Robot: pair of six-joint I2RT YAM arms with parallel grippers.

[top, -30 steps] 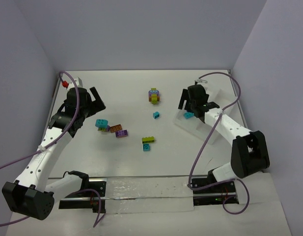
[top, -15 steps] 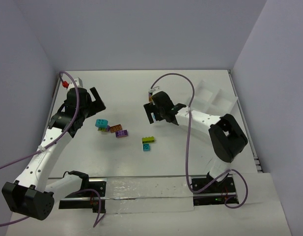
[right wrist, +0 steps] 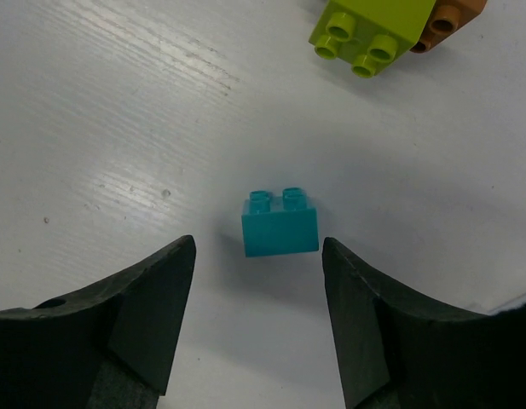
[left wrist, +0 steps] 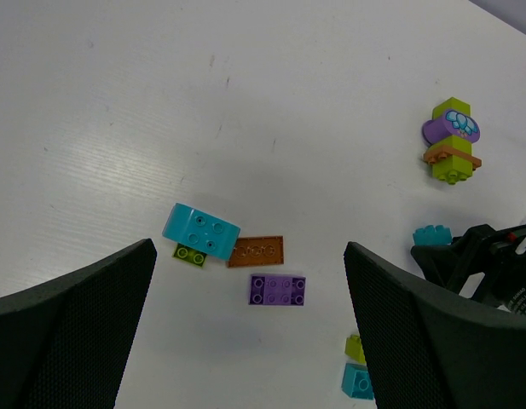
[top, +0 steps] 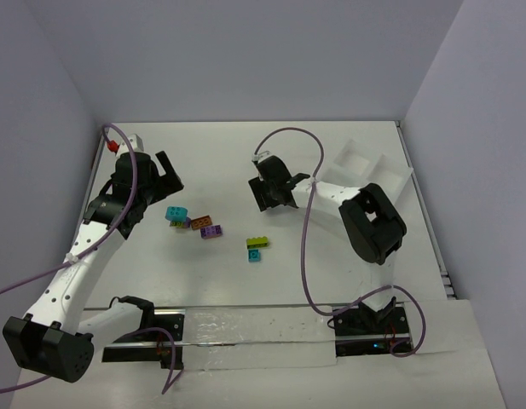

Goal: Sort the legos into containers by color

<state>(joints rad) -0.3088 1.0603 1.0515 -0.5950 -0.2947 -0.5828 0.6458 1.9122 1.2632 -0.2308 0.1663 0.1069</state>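
My right gripper (top: 272, 196) (right wrist: 257, 256) is open and low over the table. A small cyan brick (right wrist: 280, 223) lies studs away, just ahead of its two fingertips and untouched. Just beyond lies a multicoloured clump (right wrist: 373, 25) (left wrist: 451, 141) of lime, purple and orange. My left gripper (top: 166, 175) (left wrist: 250, 273) is open and empty, hovering above a group: a cyan brick (top: 176, 214) (left wrist: 201, 230) on a lime one (left wrist: 191, 254), an orange plate (left wrist: 255, 251) and a purple brick (top: 211, 231) (left wrist: 277, 290). The white divided tray (top: 369, 166) stands at the far right.
A lime brick (top: 257, 243) and a cyan brick (top: 255, 255) lie together near the table's middle. A purple cable (top: 305, 230) loops from the right arm over the table. Walls close in on the left, back and right.
My right gripper has swung left from the tray to the table's middle, over the cyan brick by the clump. The left arm has not moved.
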